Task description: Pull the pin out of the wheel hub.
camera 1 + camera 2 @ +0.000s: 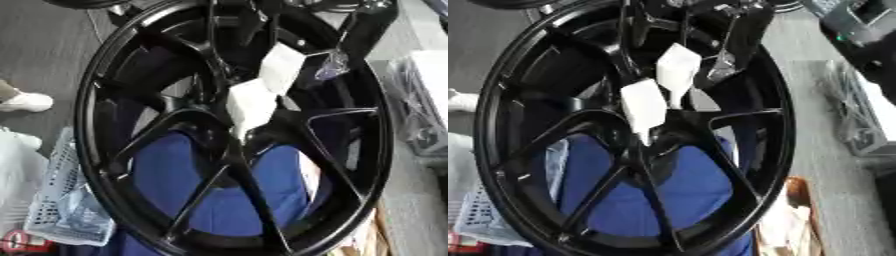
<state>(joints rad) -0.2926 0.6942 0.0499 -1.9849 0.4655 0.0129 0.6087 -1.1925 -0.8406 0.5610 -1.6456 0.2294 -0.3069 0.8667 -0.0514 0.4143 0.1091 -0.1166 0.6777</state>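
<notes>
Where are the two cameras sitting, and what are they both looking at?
Left eye view: in the robot's head, looking down at the black wheel; dark arm parts show at the top edge.
Right eye view: beside it, slightly shifted; dark arm parts at the top, no hand clearly seen.
Both share the wheel, two white pins at its hub and blue cloth beneath.

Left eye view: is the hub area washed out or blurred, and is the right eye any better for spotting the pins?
Left eye view: the two white pins are blown out to flat white and soft-edged against the black wheel. Right eye view: equally soft; the spokes merge into black with little detail, so neither view is clearly better.
</notes>
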